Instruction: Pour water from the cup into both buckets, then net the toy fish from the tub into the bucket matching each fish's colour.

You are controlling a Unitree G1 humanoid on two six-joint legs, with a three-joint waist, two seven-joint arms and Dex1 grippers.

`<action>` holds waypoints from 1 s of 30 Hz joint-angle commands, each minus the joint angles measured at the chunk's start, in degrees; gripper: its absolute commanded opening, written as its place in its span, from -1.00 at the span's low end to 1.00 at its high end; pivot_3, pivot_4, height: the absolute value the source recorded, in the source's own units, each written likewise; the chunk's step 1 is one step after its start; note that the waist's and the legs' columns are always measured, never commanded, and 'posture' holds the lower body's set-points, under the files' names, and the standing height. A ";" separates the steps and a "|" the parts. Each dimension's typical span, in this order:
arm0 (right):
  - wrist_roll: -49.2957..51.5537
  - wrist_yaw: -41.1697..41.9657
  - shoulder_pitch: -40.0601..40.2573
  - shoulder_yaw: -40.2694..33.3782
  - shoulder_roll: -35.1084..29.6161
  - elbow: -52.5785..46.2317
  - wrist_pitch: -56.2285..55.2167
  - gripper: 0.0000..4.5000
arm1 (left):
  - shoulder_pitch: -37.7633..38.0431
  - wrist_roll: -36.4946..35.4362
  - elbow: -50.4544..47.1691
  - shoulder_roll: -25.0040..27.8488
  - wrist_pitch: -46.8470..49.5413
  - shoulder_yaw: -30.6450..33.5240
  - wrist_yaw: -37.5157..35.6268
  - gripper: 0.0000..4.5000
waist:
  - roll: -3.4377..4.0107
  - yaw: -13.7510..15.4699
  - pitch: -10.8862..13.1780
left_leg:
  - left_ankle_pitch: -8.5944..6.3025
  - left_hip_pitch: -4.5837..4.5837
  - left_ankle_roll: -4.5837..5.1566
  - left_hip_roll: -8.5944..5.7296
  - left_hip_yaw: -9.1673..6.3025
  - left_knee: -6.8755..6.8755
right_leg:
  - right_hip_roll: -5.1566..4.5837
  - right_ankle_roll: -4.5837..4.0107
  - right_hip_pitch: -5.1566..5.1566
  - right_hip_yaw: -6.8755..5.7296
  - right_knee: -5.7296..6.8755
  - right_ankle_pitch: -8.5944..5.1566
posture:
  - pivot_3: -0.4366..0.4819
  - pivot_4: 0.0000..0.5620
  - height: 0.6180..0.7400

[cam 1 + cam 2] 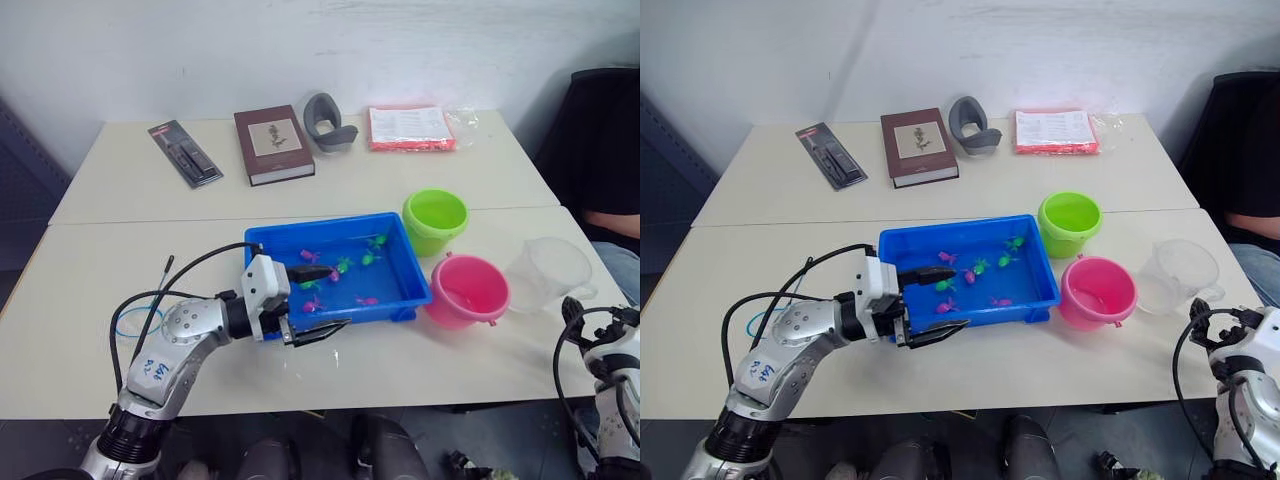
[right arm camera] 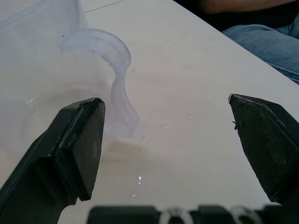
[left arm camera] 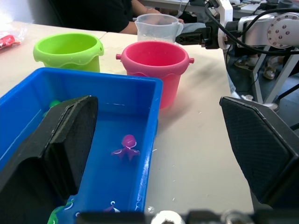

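We see the blue tub (image 1: 300, 247) mid-frame w/ pink and green toy fish (image 1: 344, 265) in water. Left gripper (image 1: 312, 303) sits at the tub's near-left rim, jaws spread, one finger over the water, one outside. Green bucket (image 1: 435, 220) and pink bucket (image 1: 467, 290) stand right of the tub; clear cup (image 1: 546, 272) further right. Right gripper (image 2: 168, 140), jaws spread, empty, beside the cup handle.

Handwritten blue marks on a white label (image 1: 152, 372) on the left forearm, behind the left gripper (image 1: 312, 302); illegible. Book (image 1: 273, 144) cover print also unreadable.
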 commanded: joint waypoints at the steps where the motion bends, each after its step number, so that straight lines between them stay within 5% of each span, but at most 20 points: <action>1: -0.43 1.24 -2.40 -1.16 -2.25 3.35 -2.43 1.00 | -1.25 0.67 0.09 -0.52 -1.38 0.06 -0.19 0.99 | 0.00 -0.02 0.00 | 0.00 0.00 0.00 0.00 0.00 0.00 | 0.00 0.00 0.00 0.00 0.00 0.00 | -0.05 -0.47 1.00; 10: -1.17 3.55 -9.09 -1.08 -4.61 13.80 -6.45 1.00 | -1.72 1.21 1.09 -0.48 -1.68 0.57 -0.62 0.99 | 0.01 -0.08 0.01 | 0.01 -0.01 -0.01 0.01 0.01 0.00 | -0.01 0.00 -0.01 0.00 -0.01 0.00 | -0.05 -0.47 1.00; 14: -0.30 5.25 -10.52 -1.51 -4.74 15.97 -8.03 0.48 | -1.84 1.21 1.15 -0.66 -1.32 0.59 -0.57 1.00 | 0.02 -0.04 0.03 | 0.01 -0.01 -0.01 0.02 0.01 0.00 | -0.02 0.00 0.00 -0.01 -0.02 0.00 | -0.05 -0.47 1.00; 20: 1.95 7.65 -10.37 -2.41 -3.94 14.12 -9.07 -0.95 | -2.13 0.95 1.92 -0.96 -1.30 0.81 -0.63 1.00 | 0.03 -0.03 0.03 | 0.01 -0.02 -0.01 0.02 -0.01 0.00 | -0.04 0.01 0.00 -0.02 -0.03 0.00 | -0.05 -0.47 1.00; 30: 6.75 4.08 -0.49 -3.87 -2.35 -8.43 -1.43 -0.98 | -6.02 -1.95 3.60 -2.93 0.58 2.35 -0.97 1.00 | 0.22 0.05 0.12 | 0.01 -0.06 -0.02 0.02 -0.03 -0.02 | -0.08 0.02 -0.02 -0.03 -0.04 0.01 | -0.05 -0.47 1.00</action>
